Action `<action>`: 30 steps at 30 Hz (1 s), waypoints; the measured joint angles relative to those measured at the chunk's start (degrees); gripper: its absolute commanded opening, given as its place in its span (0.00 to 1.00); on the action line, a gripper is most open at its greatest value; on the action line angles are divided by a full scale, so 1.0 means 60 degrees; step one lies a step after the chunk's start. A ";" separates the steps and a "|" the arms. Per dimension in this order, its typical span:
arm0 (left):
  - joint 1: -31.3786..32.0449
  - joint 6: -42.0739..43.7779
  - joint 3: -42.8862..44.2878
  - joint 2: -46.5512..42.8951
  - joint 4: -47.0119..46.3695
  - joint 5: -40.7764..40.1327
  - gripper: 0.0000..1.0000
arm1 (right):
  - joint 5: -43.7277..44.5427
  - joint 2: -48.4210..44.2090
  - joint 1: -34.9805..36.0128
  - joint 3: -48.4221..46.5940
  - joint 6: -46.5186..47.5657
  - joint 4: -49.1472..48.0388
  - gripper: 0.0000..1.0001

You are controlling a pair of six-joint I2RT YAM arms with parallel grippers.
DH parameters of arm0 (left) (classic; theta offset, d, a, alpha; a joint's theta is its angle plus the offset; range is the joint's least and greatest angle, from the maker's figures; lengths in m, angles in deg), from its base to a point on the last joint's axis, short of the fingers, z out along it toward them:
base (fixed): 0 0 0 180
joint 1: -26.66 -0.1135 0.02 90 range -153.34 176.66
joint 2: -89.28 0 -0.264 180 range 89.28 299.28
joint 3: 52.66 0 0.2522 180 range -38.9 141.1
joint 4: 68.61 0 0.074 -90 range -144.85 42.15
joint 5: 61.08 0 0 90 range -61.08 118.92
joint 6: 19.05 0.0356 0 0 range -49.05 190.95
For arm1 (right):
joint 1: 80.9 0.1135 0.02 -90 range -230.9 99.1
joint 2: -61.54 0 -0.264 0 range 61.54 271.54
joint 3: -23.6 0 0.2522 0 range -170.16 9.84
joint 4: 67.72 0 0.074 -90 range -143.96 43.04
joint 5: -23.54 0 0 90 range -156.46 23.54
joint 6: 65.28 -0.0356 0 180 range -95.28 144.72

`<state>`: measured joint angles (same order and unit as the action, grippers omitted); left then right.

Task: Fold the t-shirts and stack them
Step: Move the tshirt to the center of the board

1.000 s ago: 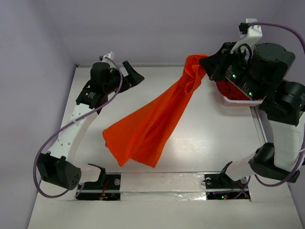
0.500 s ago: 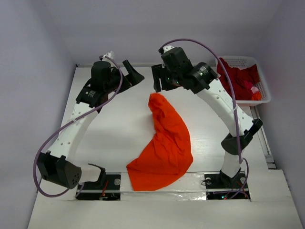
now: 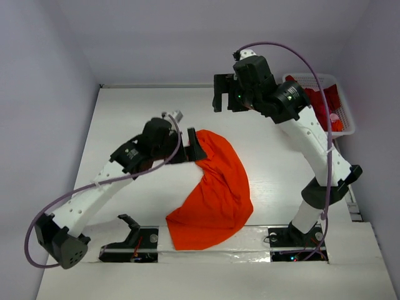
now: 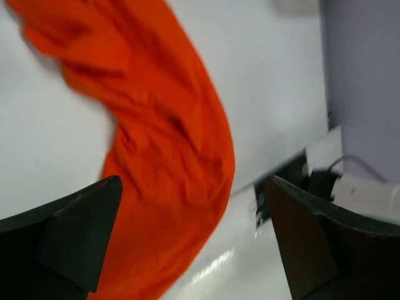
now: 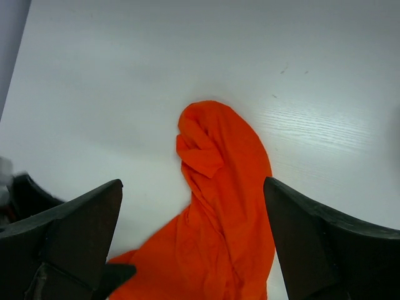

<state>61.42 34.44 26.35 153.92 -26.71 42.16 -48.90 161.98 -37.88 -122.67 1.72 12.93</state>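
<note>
Tabletop (image 3: pixel 125 112) holds orange t-shirt (image 3: pixel 219 187) just beside left hand (image 3: pixel 195 150).

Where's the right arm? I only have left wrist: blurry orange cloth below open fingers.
Observer: The top view has the right gripper up over the far side of the table, just left of the white basket.
Operator: Holding anything?
Observer: No. The right wrist view shows its fingers wide apart with nothing between them.
</note>
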 measured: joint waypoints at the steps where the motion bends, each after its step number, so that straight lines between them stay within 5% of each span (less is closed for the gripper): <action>1: 0.0375 -0.0055 -0.0361 -0.0233 0.0168 -0.0007 0.99 | 0.0113 -0.0168 -0.0036 0.0171 -0.0095 -0.0022 1.00; 5: 0.1472 -0.0430 -0.1818 -0.1293 0.0892 -0.0055 0.99 | 0.0437 -0.1140 -0.0109 0.1457 -0.0415 -0.0229 1.00; 11: 0.3534 -0.0885 -0.2051 -0.1322 0.0685 -0.0033 0.99 | 0.0685 -0.2579 -0.0106 0.3235 -0.0761 -0.0525 1.00; 22: 0.6466 -0.0951 -0.0521 0.3588 0.1020 -0.0922 0.99 | 0.1464 -0.3595 -0.0106 0.3705 -0.0812 -0.0568 1.00; 30: 0.6543 -0.1228 0.0127 0.4044 0.1217 -0.1552 0.99 | 0.1861 -0.4371 -0.0106 0.4306 -0.0772 -0.0568 1.00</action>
<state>100.68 27.07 27.12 178.18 -19.41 32.84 -37.73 135.75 -38.51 -96.83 -2.92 9.52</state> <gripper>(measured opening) 0.990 0.995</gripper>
